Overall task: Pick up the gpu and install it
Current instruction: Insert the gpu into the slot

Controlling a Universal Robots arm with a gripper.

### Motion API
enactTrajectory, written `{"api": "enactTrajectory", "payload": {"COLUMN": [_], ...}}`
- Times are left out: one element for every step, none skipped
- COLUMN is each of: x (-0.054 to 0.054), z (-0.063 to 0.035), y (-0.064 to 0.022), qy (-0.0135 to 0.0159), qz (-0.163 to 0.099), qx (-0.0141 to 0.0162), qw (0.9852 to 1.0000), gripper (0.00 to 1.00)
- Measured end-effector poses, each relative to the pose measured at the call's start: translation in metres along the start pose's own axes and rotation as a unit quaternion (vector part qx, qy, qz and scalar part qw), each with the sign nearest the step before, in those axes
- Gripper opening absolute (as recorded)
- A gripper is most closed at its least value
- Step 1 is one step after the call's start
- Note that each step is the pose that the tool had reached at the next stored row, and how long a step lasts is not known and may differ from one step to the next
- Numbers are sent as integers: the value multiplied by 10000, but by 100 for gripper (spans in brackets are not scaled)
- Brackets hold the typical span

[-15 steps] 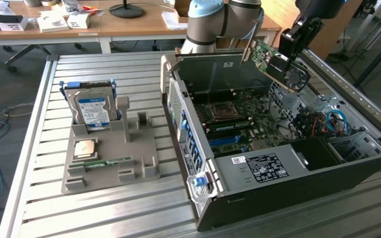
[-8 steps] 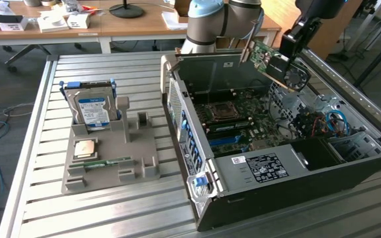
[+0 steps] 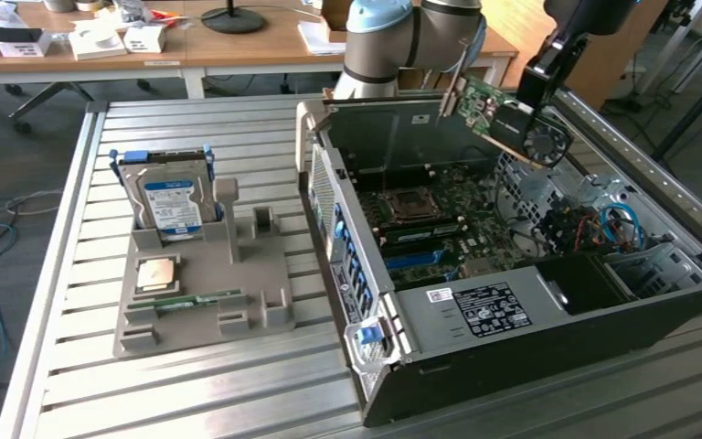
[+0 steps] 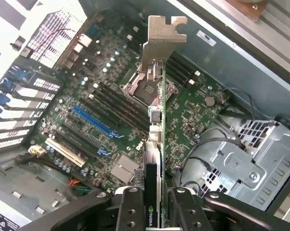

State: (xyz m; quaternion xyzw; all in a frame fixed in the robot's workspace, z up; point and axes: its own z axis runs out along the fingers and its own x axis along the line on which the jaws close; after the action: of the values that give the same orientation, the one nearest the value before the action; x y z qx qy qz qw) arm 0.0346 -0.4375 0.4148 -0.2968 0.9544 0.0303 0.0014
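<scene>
The gpu (image 3: 510, 117), a green card with a black round fan and a silver end bracket, hangs tilted in the air above the open computer case (image 3: 473, 302), toward its back. My gripper (image 3: 544, 84) is shut on the card's edge. In the wrist view the gpu (image 4: 154, 144) runs edge-on away from my gripper (image 4: 153, 204), its silver bracket (image 4: 160, 41) at the far end, clamped between both fingers (image 4: 130, 209). Below it lies the motherboard (image 4: 111, 110) with a blue slot (image 4: 94, 122) and a white slot (image 4: 64, 151).
A grey holder tray (image 3: 205, 283) stands at the exterior view's left on the slatted metal table (image 3: 70, 274), carrying a hard drive (image 3: 168, 201), a processor chip (image 3: 156, 273) and a memory stick (image 3: 186, 300). Cables (image 3: 595, 224) and a drive cage (image 4: 251, 163) crowd the case's side.
</scene>
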Motion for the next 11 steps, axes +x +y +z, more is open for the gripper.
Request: {"api": "enactTrajectory", "payload": {"x": [0,0,1,1,1,1,1,2,2,2,3], "z": [0,0,1,1,1,1,1,1,2,2,2], "y": [0,0,0,0,1,1,1,1,1,1,2], "qy": [3,6,9,11,14,16,19,22,24,27,30], "qz": [-52,-100,-147,-193,-239,-286,-334,-379,-428,-472,-518], "qx": [-1,-2,-3,-3,-5,-6,-6,-7,-9,-10,-10], "qw": [10000,10000,9999,9998,9997,9996,9994,9993,9991,9989,9987], "gripper": [26,26,26,26,26,26,26,26,26,26,26]}}
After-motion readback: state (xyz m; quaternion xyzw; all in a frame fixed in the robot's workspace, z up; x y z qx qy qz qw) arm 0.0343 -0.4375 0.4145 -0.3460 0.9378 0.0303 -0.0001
